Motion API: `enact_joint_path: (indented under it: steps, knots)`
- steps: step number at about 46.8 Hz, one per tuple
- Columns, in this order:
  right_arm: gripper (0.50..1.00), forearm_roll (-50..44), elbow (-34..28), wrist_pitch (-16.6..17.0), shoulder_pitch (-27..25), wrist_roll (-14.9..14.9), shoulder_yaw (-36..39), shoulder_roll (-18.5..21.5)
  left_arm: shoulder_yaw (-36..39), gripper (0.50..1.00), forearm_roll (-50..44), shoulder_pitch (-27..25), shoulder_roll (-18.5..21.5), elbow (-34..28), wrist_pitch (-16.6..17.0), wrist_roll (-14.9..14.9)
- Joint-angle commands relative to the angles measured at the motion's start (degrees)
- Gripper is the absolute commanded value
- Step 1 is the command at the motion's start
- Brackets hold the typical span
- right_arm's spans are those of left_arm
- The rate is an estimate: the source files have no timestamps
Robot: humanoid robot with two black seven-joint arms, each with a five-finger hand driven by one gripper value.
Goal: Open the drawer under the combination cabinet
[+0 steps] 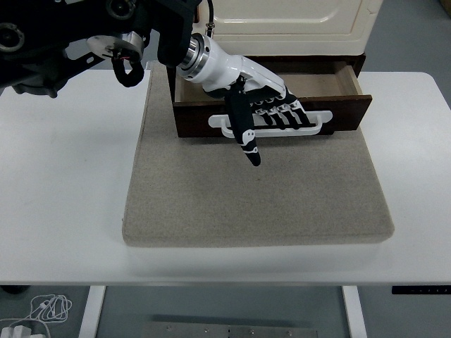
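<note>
dark wooden drawer (pixel 338 113) sits partly pulled out from under a cream cabinet (pixel 296 21), on a grey mat (pixel 254 190) over the white tabletop (pixel 63 176). left hand (pixel 264 105) has four fingers hooked through the white handle (pixel 313 125), thumb pointing down toward the mat. pulling step looks underway; next likely calls for letting go of the handle and moving the hand away. right arm is out of view.

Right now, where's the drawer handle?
Head view, upper centre: the white handle runs across the dark drawer front, under the cream cabinet, with the left hand hooked through it.
</note>
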Motion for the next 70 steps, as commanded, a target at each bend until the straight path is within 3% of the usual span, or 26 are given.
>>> enact_joint_path:
  steps: [1,17,38,44,56,65,70]
  knots:
    - [0.928,0.0,0.0,0.0,0.0,0.0,0.0,0.0,0.0,1.000,-0.3,0.0,0.2,-0.3,0.0,0.0]
    - [0.928,0.0,0.0,0.0,0.0,0.0,0.0,0.0,-0.9,1.000,-1.5,-0.1,0.2,-0.7,0.0,0.0]
    - [0.928,0.0,0.0,0.0,0.0,0.0,0.1,0.0,-18.8,1.000,-5.0,0.3,2.8,-0.8,0.0,-1.6]
    - [0.928,0.0,0.0,0.0,0.0,0.0,0.0,0.0,-26.5,1.000,-4.9,1.6,2.7,1.8,0.0,-6.5]
    - [0.928,0.0,0.0,0.0,0.0,0.0,0.0,0.0,-42.0,1.000,-5.3,2.2,3.0,10.9,0.0,-20.8]
    - [0.928,0.0,0.0,0.0,0.0,0.0,0.0,0.0,-53.3,1.000,-6.7,3.2,3.0,20.4,0.0,-25.0]
    - [0.928,0.0,0.0,0.0,0.0,0.0,0.1,0.0,-55.4,1.000,-9.5,3.8,3.4,25.0,0.0,-25.5]
